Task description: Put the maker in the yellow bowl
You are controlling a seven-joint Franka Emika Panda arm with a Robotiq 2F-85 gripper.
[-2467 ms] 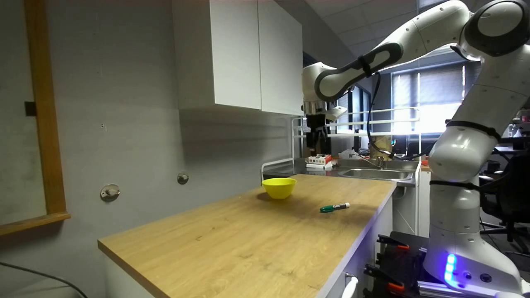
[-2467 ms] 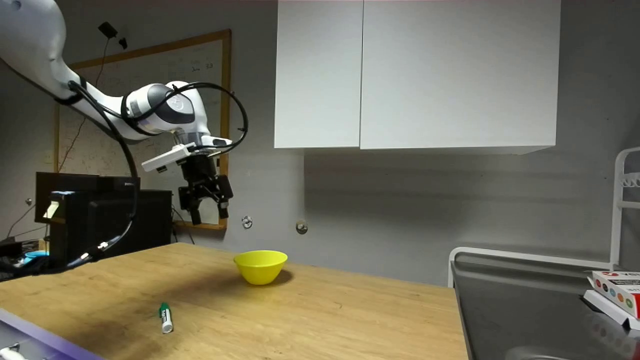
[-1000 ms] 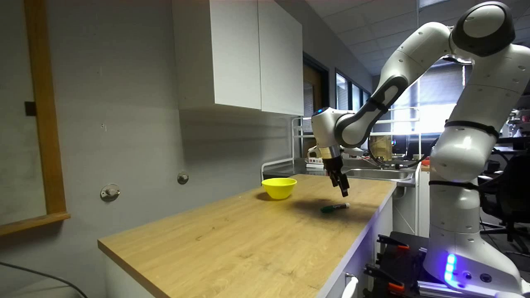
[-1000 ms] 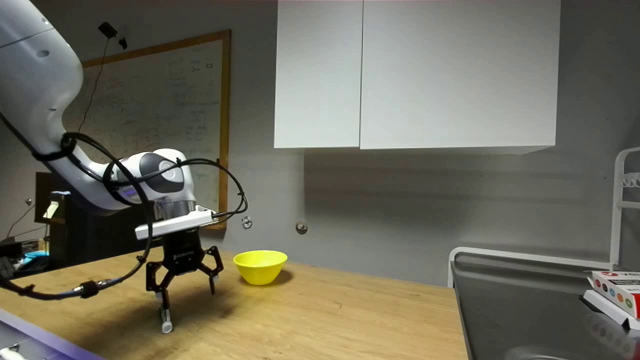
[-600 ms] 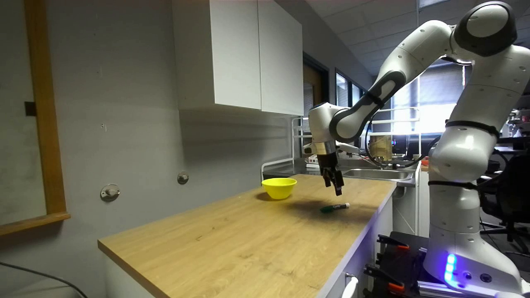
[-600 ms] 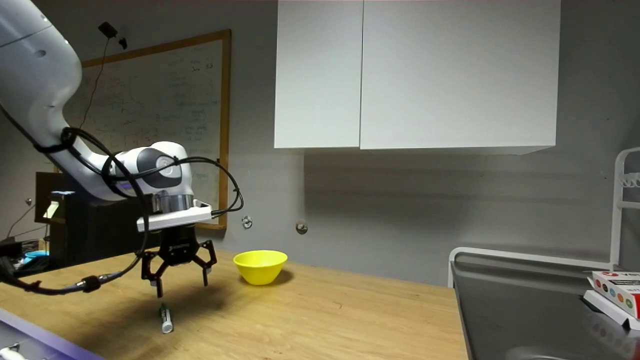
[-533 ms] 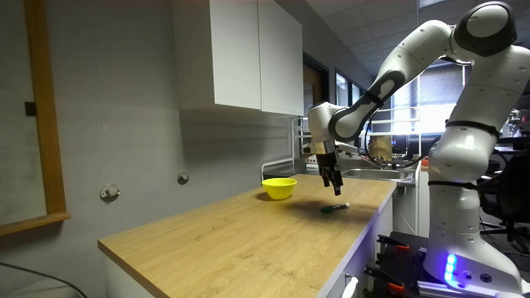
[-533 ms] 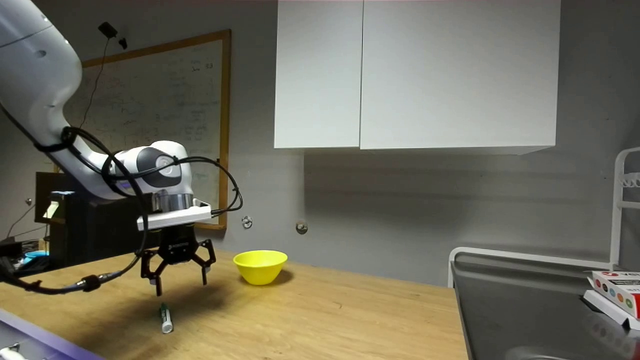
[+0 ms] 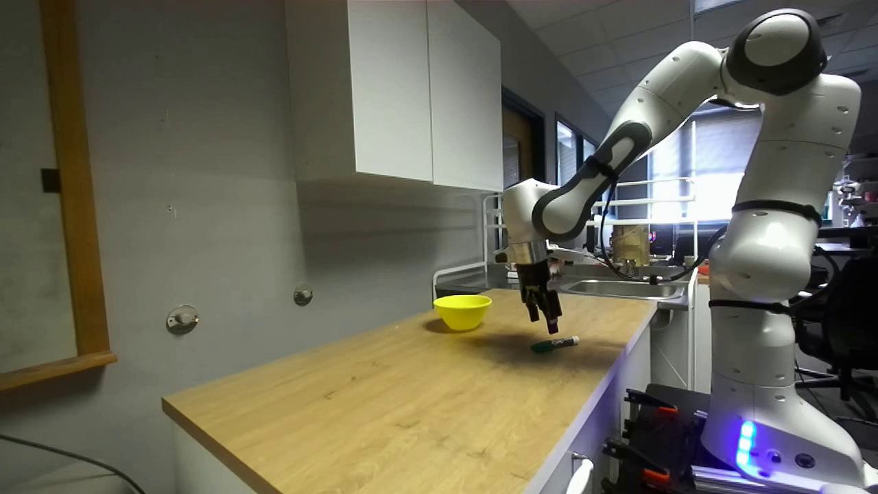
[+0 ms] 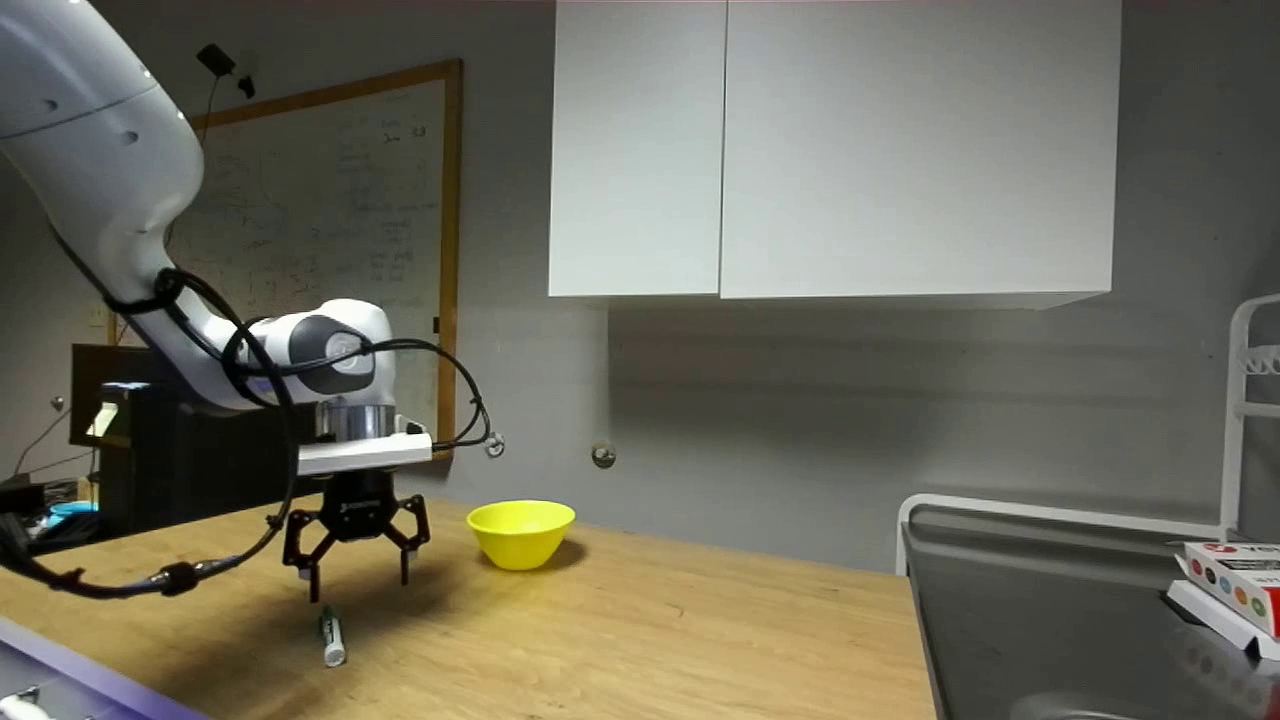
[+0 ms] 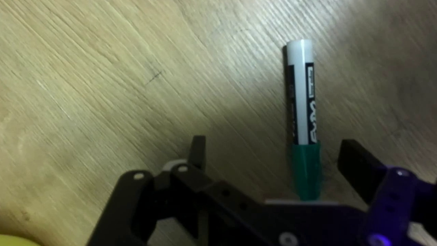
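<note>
In the wrist view, a sliver of the yellow bowl (image 11: 15,241) is seen at lower left. Rightward, above the wood-grain countertop (image 11: 136,95), the two-finger gripper (image 11: 275,153) is held spread, nothing pinched. The green-capped dry-erase marker (image 11: 304,112) is found right of centre, its cap nearer the right-hand fingertip (image 11: 358,167): the gripper is best shifted rightward and up-frame, centred over the barrel, then lowered.

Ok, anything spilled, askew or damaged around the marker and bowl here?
Nothing stands out: the yellow bowl sits upright, the marker lies capped on the counter, and no spill shows. Small dark marks on the wood could be grain or scratches.
</note>
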